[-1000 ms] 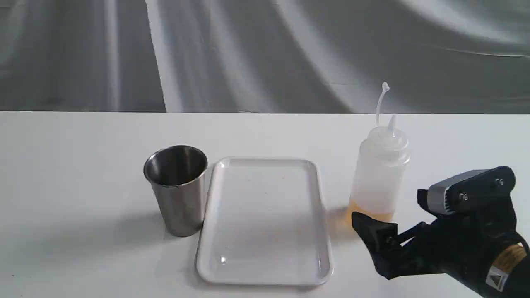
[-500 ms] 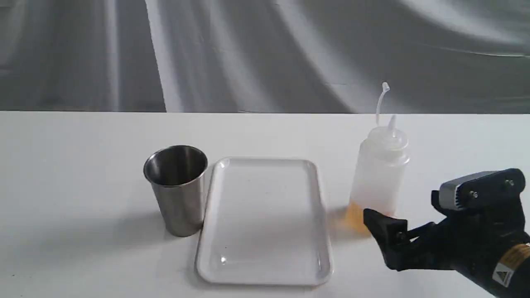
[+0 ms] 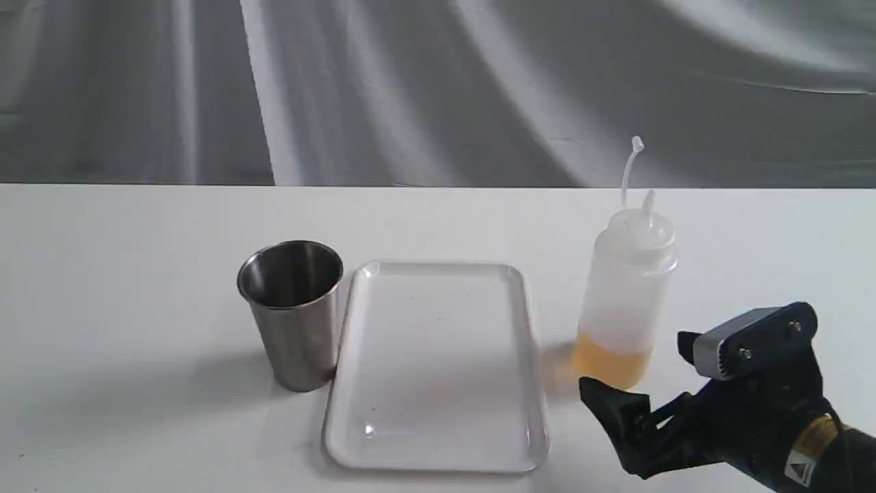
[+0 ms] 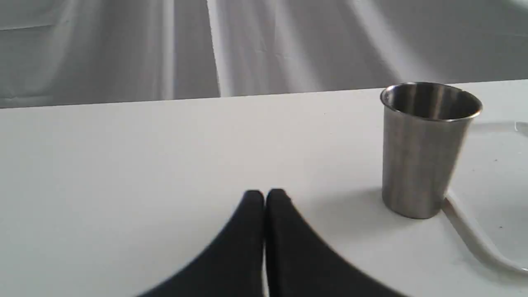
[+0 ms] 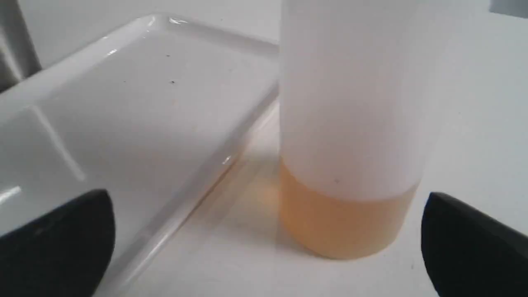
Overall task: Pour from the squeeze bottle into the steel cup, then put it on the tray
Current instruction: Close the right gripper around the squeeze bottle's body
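The squeeze bottle (image 3: 626, 294) stands upright on the white table, right of the tray (image 3: 438, 438), with amber liquid at its bottom and its cap strap sticking up. My right gripper (image 3: 636, 364) is open, low over the table just in front of the bottle's base and not touching it. In the right wrist view the bottle (image 5: 350, 123) fills the gap ahead of the open gripper (image 5: 264, 214), with the tray (image 5: 123, 103) beside it. The steel cup (image 3: 293, 311) stands at the tray's left edge. The left wrist view shows my left gripper (image 4: 264, 197) shut and empty, short of the cup (image 4: 425, 148).
A grey draped cloth hangs behind the table's far edge. The cup almost touches the tray's rim (image 4: 474, 241). The left arm does not show in the exterior view.
My right gripper has dropped lower, uncovering the bottle's amber base. Bottle, cup and tray have not moved.
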`<state>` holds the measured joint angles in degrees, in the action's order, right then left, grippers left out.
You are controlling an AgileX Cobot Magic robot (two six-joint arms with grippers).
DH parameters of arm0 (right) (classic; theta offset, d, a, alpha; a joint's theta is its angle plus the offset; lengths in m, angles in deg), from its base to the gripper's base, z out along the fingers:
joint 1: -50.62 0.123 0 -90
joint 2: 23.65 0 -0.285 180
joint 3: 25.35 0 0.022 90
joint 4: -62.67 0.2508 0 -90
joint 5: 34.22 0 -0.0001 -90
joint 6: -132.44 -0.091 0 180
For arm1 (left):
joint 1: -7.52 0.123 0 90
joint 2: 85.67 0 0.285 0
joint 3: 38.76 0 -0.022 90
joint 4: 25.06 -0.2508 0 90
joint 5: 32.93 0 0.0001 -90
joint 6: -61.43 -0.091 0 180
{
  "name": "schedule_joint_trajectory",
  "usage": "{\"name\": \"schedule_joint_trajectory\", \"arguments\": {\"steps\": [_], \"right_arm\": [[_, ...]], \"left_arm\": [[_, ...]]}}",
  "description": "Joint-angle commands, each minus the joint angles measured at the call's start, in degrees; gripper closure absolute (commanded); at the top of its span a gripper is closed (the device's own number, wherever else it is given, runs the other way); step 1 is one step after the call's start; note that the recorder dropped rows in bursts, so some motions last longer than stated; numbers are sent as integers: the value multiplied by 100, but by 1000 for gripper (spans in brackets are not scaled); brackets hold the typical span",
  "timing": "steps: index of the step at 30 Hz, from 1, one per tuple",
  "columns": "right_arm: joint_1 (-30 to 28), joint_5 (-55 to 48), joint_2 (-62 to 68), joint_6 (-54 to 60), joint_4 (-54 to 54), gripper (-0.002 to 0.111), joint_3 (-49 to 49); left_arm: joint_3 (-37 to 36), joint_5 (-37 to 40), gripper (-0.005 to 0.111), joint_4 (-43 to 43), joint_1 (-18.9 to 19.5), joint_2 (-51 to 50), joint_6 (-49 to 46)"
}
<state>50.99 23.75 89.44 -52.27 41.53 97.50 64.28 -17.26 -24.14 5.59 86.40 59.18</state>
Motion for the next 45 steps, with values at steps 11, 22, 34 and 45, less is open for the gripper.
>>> {"name": "schedule_joint_trajectory", "arguments": {"steps": [11, 22, 34, 45], "right_arm": [[-55, 208, 519, 470, 276, 4, 578], [-55, 85, 1066, 470, 467, 4, 1260], [-170, 109, 1560, 415, 114, 4, 1876], [-255, 459, 1856, 322, 97, 4, 1936]], "left_arm": [[-25, -43, 107, -4, -31, 15, 13], [-25, -43, 107, -4, -31, 15, 29], [-25, -43, 107, -4, -31, 15, 19], [-25, -43, 107, -4, -31, 15, 29]]}}
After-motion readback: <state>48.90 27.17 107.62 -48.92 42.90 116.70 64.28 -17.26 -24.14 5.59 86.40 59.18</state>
